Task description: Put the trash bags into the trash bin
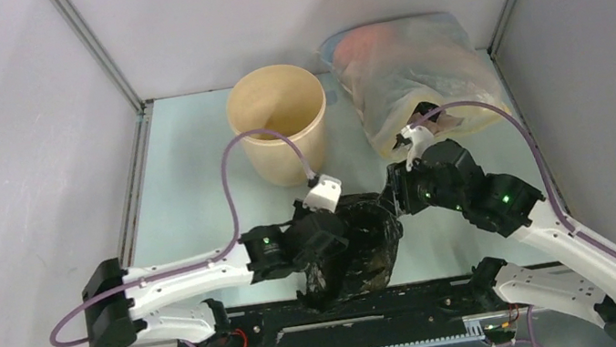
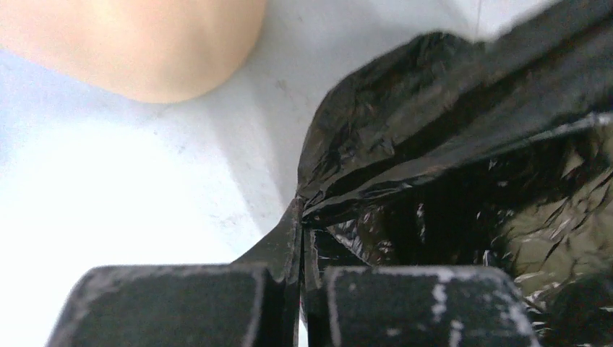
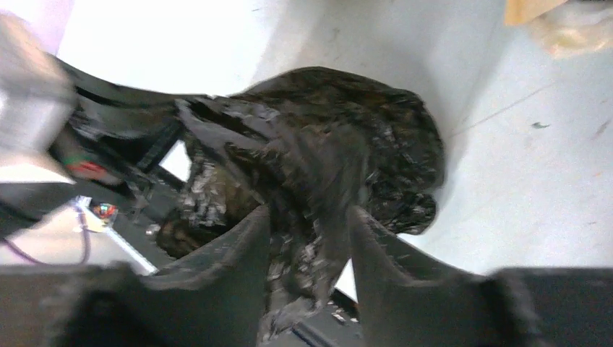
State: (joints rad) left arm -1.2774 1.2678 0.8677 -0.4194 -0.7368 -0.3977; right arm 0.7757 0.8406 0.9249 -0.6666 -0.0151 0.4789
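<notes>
Bright even light; right wrist view motion-blurred; glints on trash bags (image 2: 434, 144); table (image 2: 108, 210) overexposed.

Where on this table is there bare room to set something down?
Widest bare patch: the table left of the round tan bin, up to the left wall. A narrow strip runs between the bin and the translucent whitish bag. A small patch lies between the crinkled black plastic bag and the right arm. Centre front is crowded.

The left arm (image 1: 183, 284) and right arm (image 1: 563, 241) reach inward, wrists meeting near centre — left claw (image 2: 299, 210) pinched tight on the trash bag (image 2: 434, 144), right claw (image 3: 309, 213) with fingers parted around it.
</notes>
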